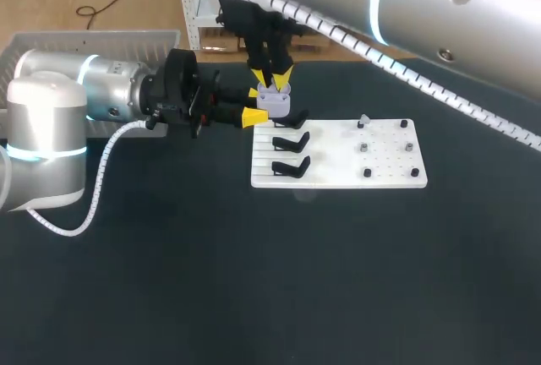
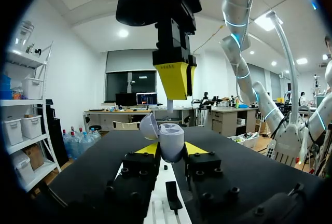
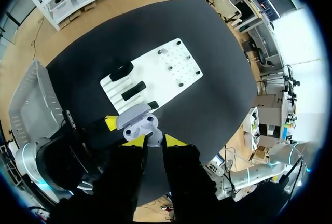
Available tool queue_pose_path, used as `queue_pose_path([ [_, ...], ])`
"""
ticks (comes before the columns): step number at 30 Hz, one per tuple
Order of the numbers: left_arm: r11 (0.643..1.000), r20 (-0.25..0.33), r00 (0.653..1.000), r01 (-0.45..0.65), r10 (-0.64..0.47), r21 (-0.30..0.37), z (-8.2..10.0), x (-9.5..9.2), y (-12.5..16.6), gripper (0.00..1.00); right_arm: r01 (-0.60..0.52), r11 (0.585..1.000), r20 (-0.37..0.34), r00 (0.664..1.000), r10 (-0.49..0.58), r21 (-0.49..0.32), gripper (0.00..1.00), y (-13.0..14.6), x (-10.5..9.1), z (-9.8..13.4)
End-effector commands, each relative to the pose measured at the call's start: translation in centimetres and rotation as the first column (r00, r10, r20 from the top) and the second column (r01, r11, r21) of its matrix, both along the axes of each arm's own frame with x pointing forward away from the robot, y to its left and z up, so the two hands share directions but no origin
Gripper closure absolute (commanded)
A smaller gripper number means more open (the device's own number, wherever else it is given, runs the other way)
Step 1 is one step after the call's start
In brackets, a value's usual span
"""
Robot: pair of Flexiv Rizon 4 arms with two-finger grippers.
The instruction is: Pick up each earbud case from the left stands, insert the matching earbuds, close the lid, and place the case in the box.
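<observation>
Clamping the open earbud case (image 2: 171, 140) — left gripper (image 2: 171, 150); right gripper (image 2: 175, 81) above, perhaps touching.

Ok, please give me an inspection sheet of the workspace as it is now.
Surface: dark table, carrying a white board.
Job's things: open earbud case in left tool; black stands empty; box at far left.
Clutter: nothing seen.
Tools: left tool shut on the case; right tool directly above it.
Cables: spiral-wrapped cable on left arm, another on right arm.
Surroundings: nothing seen reaching over the table.
</observation>
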State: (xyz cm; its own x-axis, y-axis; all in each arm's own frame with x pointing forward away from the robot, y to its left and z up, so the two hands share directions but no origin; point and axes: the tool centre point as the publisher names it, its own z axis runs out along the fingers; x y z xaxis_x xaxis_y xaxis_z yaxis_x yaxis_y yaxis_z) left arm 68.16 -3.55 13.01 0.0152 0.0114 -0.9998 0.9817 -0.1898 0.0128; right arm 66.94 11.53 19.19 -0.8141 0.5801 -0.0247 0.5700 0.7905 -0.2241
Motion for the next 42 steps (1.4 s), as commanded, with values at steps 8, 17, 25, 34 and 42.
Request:
queue_pose_path([
  [8,1.0,0.003,1.0,-0.005,0.005,-0.001,-0.03,-0.19,0.03,1.0,0.017,1.0,0.009,1.0,-0.017,0.017,1.0,-0.25,-0.18,-0.39],
  [17,1.0,0.003,1.0,-0.005,0.005,-0.001,-0.03,-0.19,0.03,1.0,0.017,1.0,0.009,1.0,-0.017,0.017,1.0,-0.25,-0.18,-0.39],
  [25,1.0,0.003,1.0,-0.005,0.005,-0.001,-0.03,-0.19,0.03,1.0,0.017,1.0,0.009,1.0,-0.017,0.017,1.0,-0.25,-0.18,-0.39],
  [34,1.0,0.003,1.0,-0.005,0.005,-0.001,-0.03,-0.19,0.03,1.0,0.061,0.998,0.03,0.998,-0.061,0.016,1.0,-0.17,-0.3,-0.62],
  [42,1.0,0.003,1.0,-0.005,0.005,-0.001,-0.03,-0.19,0.03,1.0,0.09,0.996,0.03,0.995,-0.09,0.012,1.0,-0.33,-0.52,-0.83],
])
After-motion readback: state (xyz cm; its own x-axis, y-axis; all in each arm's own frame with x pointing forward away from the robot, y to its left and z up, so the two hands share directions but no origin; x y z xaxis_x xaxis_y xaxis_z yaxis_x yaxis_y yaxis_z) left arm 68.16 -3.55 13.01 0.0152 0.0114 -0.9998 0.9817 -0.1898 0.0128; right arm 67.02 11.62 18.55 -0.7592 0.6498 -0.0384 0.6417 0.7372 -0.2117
